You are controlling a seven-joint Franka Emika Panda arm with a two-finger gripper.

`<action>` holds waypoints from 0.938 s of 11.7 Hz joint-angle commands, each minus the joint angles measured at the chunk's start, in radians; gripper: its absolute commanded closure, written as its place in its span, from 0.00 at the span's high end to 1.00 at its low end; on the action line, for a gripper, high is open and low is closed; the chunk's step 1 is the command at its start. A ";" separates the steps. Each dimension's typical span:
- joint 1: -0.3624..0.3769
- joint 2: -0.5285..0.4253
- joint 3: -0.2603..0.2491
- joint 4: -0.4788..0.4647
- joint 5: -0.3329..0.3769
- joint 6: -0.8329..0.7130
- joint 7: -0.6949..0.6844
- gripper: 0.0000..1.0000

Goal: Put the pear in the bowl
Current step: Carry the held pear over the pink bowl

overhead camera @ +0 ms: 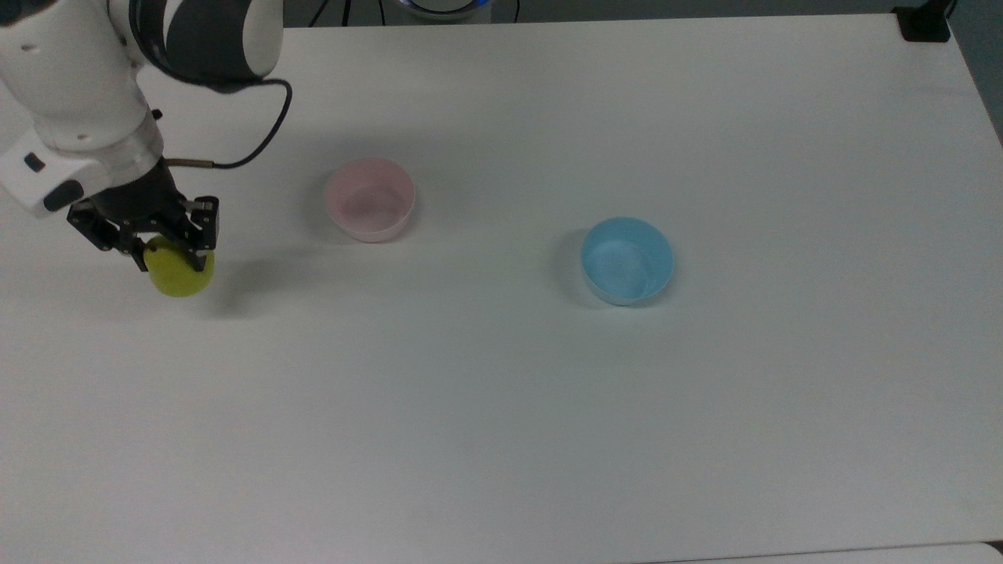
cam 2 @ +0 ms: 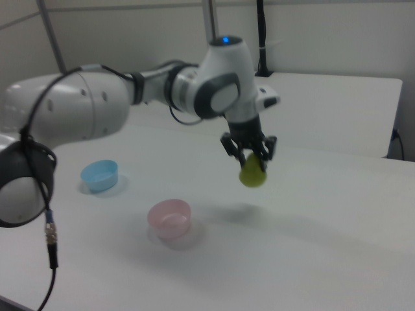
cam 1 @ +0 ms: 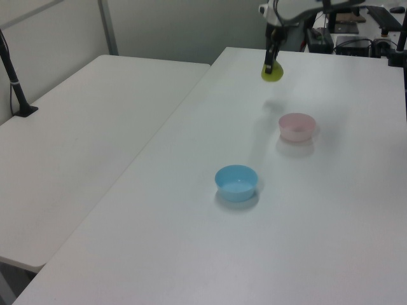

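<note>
Step in hand: carry pear point(overhead camera: 179, 273) to pink bowl point(overhead camera: 369, 199); best kept high enough to clear the rim, centred over the bowl before letting go, well away from blue bowl point(overhead camera: 627, 260); gripper point(overhead camera: 166, 252) jaws clamped on pear's upper part, fruit hanging below them, off the counter point(overhead camera: 548, 407), shadow beneath.
</note>
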 commanded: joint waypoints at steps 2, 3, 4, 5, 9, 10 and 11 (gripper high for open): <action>0.061 -0.186 -0.004 -0.030 0.037 -0.181 0.005 0.28; 0.081 -0.224 -0.004 -0.031 0.039 -0.227 0.007 0.28; 0.099 -0.255 -0.004 -0.033 0.039 -0.276 0.008 0.28; 0.114 -0.290 -0.004 -0.036 0.045 -0.322 0.008 0.28; 0.220 -0.482 -0.005 -0.239 0.053 -0.317 0.071 0.28; 0.234 -0.523 -0.005 -0.302 0.053 -0.296 0.071 0.28; 0.243 -0.568 -0.005 -0.388 0.054 -0.244 0.074 0.28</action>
